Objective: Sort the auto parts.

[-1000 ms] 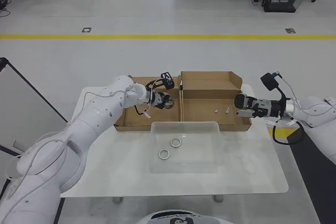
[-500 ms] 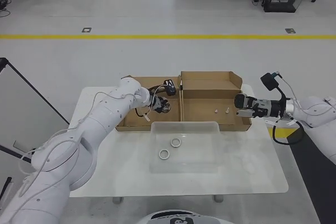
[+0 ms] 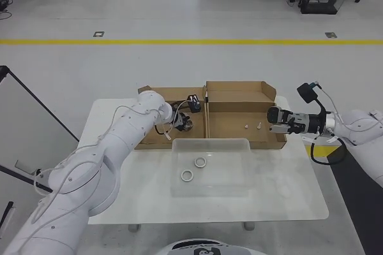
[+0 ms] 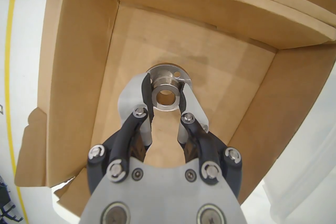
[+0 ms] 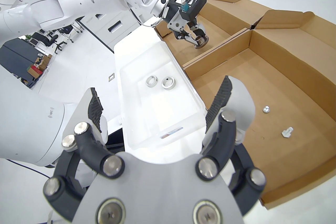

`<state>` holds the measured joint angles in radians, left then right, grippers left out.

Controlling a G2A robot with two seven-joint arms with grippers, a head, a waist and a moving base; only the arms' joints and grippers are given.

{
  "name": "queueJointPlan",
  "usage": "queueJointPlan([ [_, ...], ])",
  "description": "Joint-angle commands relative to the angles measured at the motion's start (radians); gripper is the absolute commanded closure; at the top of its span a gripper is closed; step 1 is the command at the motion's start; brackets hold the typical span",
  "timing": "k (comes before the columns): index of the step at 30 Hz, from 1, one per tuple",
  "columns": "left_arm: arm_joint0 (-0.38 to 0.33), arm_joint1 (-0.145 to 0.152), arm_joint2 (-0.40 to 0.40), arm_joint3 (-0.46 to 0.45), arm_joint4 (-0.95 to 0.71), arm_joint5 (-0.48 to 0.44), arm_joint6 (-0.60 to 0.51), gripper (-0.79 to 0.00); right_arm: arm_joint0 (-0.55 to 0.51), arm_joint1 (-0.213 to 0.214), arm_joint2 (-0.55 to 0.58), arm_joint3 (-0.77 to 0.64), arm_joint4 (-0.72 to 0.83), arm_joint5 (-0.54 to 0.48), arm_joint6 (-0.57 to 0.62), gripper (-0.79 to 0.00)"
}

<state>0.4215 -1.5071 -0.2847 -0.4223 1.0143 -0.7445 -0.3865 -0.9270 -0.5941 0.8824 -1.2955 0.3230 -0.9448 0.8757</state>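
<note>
My left gripper (image 4: 164, 93) is inside the left cardboard box (image 4: 78, 51), shut on the neck of a metal flanged bushing (image 4: 166, 99). The flange hangs low over the box floor. The top view shows that gripper (image 3: 186, 122) near the wall shared by the two boxes, and the right wrist view shows it (image 5: 195, 40) with the bushing (image 5: 201, 41). My right gripper (image 3: 272, 119) is open and holds nothing at the right end of the right box (image 3: 236, 105); its fingers (image 5: 227, 93) stand wide apart. Two small bolts (image 3: 246, 126) (image 3: 258, 125) lie in that box.
A clear plastic tray (image 3: 210, 143) sits in front of the boxes with two metal rings (image 3: 200, 162) (image 3: 187, 175) in it. The white table (image 3: 287, 191) has bare room in front of and to the right of the tray.
My left gripper has sunk lower into the left box with the bushing held in it. The right arm has kept still.
</note>
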Motion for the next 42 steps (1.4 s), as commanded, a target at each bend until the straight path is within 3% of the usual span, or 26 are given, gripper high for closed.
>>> queueJointPlan([
  [1,0.0,-0.008,0.001,0.017,0.007,-0.002,0.004,0.0,0.0,0.0,0.0,0.0,0.0,0.0,0.0,-0.785],
  [5,-0.001,-0.022,0.002,0.047,0.024,-0.003,0.009,0.0,0.0,0.0,0.0,0.0,0.0,0.0,0.0,-0.785],
  [6,-0.001,-0.025,0.002,0.056,0.029,-0.003,0.01,-0.126,0.0,0.0,0.0,0.0,0.0,0.0,0.0,-0.785],
  [7,-0.002,-0.027,0.002,0.063,0.032,-0.004,0.012,-0.126,0.0,0.0,0.0,0.0,0.0,0.0,0.0,-0.785],
  [11,-0.005,-0.037,-0.001,0.084,0.04,-0.01,0.025,-0.403,0.0,0.0,0.0,0.0,0.0,0.0,0.0,-0.785],
  [12,-0.006,-0.039,-0.002,0.088,0.043,-0.012,0.027,-0.603,0.0,0.0,0.0,0.0,0.0,0.0,0.0,-0.785],
  [13,-0.007,-0.041,-0.004,0.091,0.043,-0.013,0.031,-0.72,0.0,0.0,0.0,0.0,0.0,0.0,0.0,-0.785],
  [14,-0.007,-0.042,-0.005,0.095,0.045,-0.014,0.034,-0.757,0.0,0.0,0.0,0.0,0.0,0.0,0.0,-0.785],
  [16,-0.009,-0.045,-0.01,0.103,0.043,-0.014,0.042,-0.785,0.0,0.0,0.0,0.0,0.0,0.0,0.0,-0.785],
  [28,-0.049,-0.049,-0.066,0.099,-0.006,-0.017,0.15,-0.785,0.0,0.0,0.0,0.0,0.0,0.0,0.0,-0.785],
  [36,-0.069,-0.021,-0.112,0.056,-0.031,-0.08,0.235,-0.785,0.0,0.0,0.0,0.0,0.0,0.0,0.0,-0.785],
  [42,-0.061,-0.003,-0.139,0.021,-0.063,-0.116,0.227,-0.785,0.0,0.0,0.0,0.0,0.0,0.0,0.0,-0.785],
])
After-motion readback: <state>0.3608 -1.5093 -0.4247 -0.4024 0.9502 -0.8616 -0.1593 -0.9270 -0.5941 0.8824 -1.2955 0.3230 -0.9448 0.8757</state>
